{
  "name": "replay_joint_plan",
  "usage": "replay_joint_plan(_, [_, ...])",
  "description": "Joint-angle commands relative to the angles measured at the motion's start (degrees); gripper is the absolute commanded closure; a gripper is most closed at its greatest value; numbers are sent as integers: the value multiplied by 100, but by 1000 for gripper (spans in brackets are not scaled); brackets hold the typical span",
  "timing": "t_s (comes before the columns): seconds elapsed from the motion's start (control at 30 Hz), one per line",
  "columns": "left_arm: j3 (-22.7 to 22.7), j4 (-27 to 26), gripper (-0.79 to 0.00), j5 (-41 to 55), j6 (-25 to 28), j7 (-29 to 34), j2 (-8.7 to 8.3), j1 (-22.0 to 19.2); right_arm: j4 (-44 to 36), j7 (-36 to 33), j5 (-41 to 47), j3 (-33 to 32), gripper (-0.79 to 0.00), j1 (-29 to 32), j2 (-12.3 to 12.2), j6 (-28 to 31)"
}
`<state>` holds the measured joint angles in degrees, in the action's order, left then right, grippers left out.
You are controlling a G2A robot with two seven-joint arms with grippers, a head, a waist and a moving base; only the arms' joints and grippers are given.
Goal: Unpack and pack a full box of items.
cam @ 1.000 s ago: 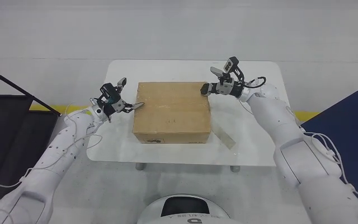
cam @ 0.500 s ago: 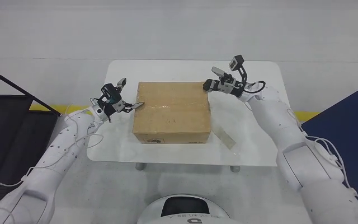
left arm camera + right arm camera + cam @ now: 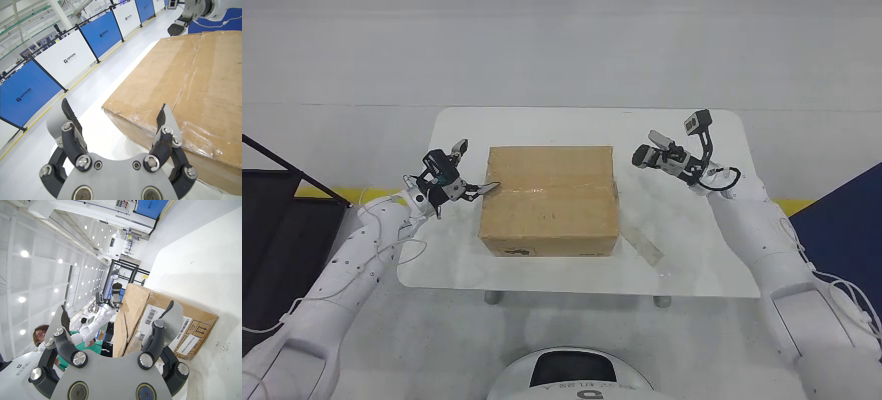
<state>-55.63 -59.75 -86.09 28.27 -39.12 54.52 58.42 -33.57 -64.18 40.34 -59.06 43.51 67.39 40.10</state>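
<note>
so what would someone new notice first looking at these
A big closed cardboard box, its top seam taped, sits in the middle of the white table. The left gripper is open right at the box's left end, and the right gripper is open just off its far right corner, clear of it.

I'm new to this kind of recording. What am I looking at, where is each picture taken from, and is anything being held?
This is a two-armed robot at a white table. The wide picture looks down from above its arms; the other two come from cameras on its wrists, each showing its own gripper close up. On the table stands a closed, taped cardboard box, with a clear strip lying beside it. The left gripper is open at one end of the box; the right gripper is open off the opposite end. Neither holds anything.
</note>
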Motion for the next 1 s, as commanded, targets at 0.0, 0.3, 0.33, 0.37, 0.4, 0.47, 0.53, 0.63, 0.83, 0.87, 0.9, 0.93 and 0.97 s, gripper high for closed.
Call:
replay_joint_plan(0.0, [0,0,-785,0,0,0,0,0,-3,0,0,-1,-785,2,0,0])
replay_joint_plan(0.3, [0,0,-785,0,0,0,0,0,-295,135,-952,221,-785,122,-45,135])
replay_joint_plan(0.33, [0,0,-785,0,0,0,0,0,-375,317,-1244,209,-785,200,-85,317])
replay_joint_plan(0.37, [0,0,-785,0,0,0,0,0,-434,501,-1513,187,-785,289,-124,487])
replay_joint_plan(0.4, [0,0,-785,0,0,0,0,0,-505,707,-1729,151,-785,380,-157,629])
replay_joint_plan(0.47, [0,0,-785,0,0,0,0,0,-644,1157,-2172,44,-785,559,-233,839])
replay_joint_plan(0.53, [0,0,-785,0,0,0,0,0,-807,1717,-2768,-110,-785,771,-327,1113])
replay_joint_plan(0.63, [0,0,-785,0,0,0,0,0,-1209,2587,-3821,-436,-785,1195,-494,1487])
replay_joint_plan(0.83, [0,0,-785,0,0,0,0,0,-2782,4841,-6349,-1154,-785,2384,-714,611])
replay_joint_plan(0.87, [0,0,-785,0,0,0,0,0,-3046,5129,-6540,-1219,-785,2592,-723,407])
replay_joint_plan(0.9, [0,0,-785,0,0,0,0,0,-3128,5199,-6579,-1236,-785,2654,-725,358])
replay_joint_plan(0.93, [0,0,-785,0,0,0,0,0,-3128,5199,-6579,-1236,-785,2654,-725,358])
replay_joint_plan(0.97, [0,0,-785,0,0,0,0,0,-3128,5199,-6579,-1236,-785,2654,-725,358])
